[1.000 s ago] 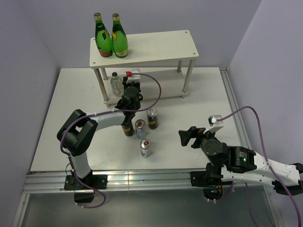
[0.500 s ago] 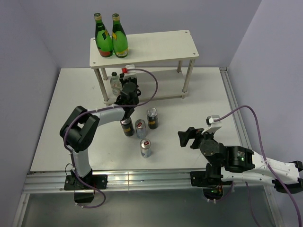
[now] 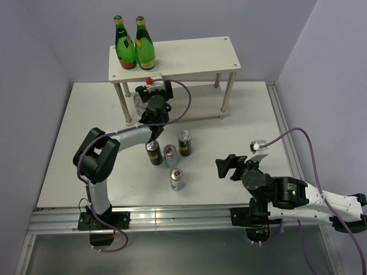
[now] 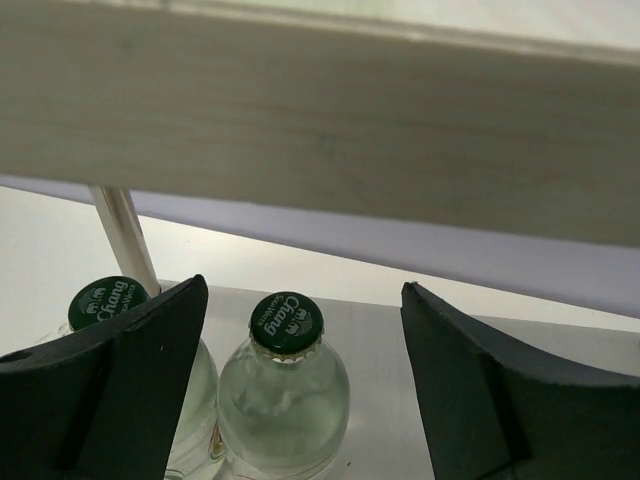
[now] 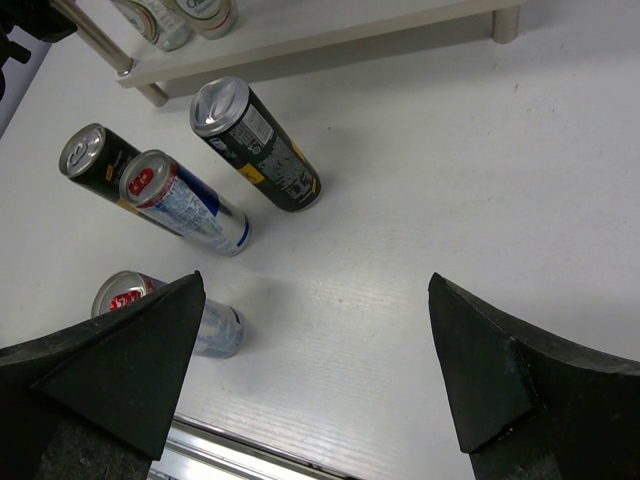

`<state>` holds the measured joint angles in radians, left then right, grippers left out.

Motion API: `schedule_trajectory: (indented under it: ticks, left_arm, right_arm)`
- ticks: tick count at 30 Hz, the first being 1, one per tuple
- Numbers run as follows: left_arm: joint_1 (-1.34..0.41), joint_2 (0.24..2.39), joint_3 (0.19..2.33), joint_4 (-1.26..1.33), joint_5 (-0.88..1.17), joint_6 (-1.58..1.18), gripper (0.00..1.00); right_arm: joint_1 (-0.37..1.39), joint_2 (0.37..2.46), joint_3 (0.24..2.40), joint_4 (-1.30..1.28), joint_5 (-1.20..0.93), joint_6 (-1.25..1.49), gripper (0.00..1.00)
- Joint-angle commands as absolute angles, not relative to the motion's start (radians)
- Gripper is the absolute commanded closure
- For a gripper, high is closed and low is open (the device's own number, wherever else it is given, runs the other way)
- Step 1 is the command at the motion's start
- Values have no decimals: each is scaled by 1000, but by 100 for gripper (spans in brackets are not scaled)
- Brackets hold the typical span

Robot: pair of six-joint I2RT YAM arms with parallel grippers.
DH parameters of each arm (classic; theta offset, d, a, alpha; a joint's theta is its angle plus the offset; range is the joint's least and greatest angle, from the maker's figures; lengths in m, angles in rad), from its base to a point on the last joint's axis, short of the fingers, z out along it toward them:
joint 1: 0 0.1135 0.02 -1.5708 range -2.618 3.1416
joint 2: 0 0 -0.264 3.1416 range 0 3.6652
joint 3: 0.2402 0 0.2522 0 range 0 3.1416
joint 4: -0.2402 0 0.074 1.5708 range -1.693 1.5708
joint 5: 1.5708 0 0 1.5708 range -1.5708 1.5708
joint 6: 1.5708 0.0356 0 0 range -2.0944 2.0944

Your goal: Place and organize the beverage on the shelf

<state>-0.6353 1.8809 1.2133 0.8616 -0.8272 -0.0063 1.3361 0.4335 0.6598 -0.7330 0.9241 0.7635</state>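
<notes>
The shelf (image 3: 195,54) stood at the far side of the table (image 3: 246,120), with open tabletop to the right of it. The left gripper (image 3: 153,90) reached under the top board at the lower tier's left end. Its jaws were spread wide around one green-capped bottle (image 4: 285,395) (touching neither finger). A second green-capped bottle (image 4: 100,302) stood just left of it, beside a shelf leg (image 4: 124,238). Two black cans (image 3: 153,152) and two silver cans (image 3: 171,155) stood clustered on the table near the shelf. The right gripper (image 3: 222,167) hung right of them, well apart, jaws open and empty.

A second earlier the left gripper had partly covered the left black can; it had since gone farther in, baring that can.

The left finger (image 4: 130,385) hid most of the second green-capped bottle. From above, the gripper hid the other bottle, but the left one's body showed.
</notes>
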Motion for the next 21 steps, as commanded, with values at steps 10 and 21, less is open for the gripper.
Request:
schedule_trajectory:
  ticks: [10,21]
  left_arm:
    - [-701,1691,1174,698,-782,-69,1]
    - [-978,1364,1076,156,-952,-210,2]
  right_arm:
    - [1351,428,677,-739,974,784,0]
    - [1353,494,712,-637,919,703,0]
